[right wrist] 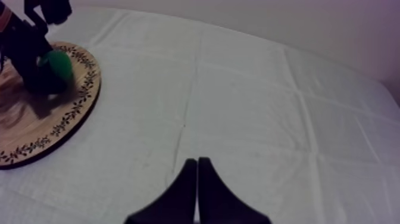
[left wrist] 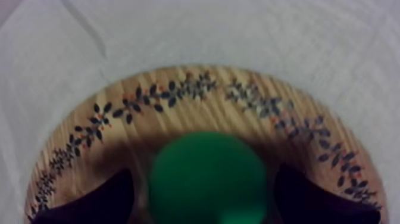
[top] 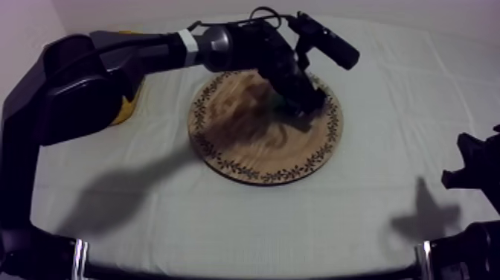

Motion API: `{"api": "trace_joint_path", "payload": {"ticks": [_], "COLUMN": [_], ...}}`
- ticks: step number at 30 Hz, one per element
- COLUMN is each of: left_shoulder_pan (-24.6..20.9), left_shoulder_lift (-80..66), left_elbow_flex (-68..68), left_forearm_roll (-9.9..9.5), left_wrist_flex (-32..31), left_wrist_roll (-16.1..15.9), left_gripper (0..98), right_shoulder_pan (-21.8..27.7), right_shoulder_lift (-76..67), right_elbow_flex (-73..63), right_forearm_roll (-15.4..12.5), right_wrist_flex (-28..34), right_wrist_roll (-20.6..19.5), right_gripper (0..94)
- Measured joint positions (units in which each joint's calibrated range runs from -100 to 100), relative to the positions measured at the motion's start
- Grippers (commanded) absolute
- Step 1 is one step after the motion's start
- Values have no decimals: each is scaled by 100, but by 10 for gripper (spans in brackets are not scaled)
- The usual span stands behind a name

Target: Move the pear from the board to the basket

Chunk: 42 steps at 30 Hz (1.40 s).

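Note:
The green pear (left wrist: 205, 179) lies on the round wooden board (left wrist: 178, 89) with the patterned rim. My left gripper (left wrist: 205, 193) is open, one black finger on each side of the pear and a narrow gap showing on both sides. From above, the left gripper (top: 307, 100) is down over the far right part of the board (top: 253, 153), and just a sliver of the pear (top: 280, 101) peeks out beside it. The yellow basket (top: 123, 112) sits at the far left, mostly hidden behind the left arm. My right gripper (right wrist: 197, 168) is shut on nothing, well above the cloth.
In the top view the right gripper (top: 470, 170) is at the right edge of the table. From the right wrist, the pear (right wrist: 59, 64) and the board (right wrist: 36, 128) lie far off beside the left arm. Bare cloth spreads between board and right arm.

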Motion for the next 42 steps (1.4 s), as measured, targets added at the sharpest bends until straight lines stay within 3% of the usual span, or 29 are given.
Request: {"api": "trace_joint_path", "payload": {"ticks": [7, 18, 29, 42], "left_shoulder_pan": [-8, -61, -191, -675], "left_shoulder_lift": [145, 159, -282, -2379], "left_elbow_flex": [-143, -169, 150, 1701], "left_forearm_roll": [-10, -15, -4, 199], "left_wrist_flex": [67, 0, 21, 314], "left_wrist_roll": [19, -57, 11, -108], "left_gripper": [750, 491, 458, 425], "right_shoulder_pan": [0, 0, 0, 0], "right_shoulder_lift": [0, 0, 0, 0], "right_elbow_flex": [0, 0, 0, 0], "right_forearm_roll": [0, 0, 0, 0], "right_wrist_flex": [0, 0, 0, 4], "right_wrist_roll": [1, 1, 1, -2], "right_gripper": [5, 5, 5, 5]}}
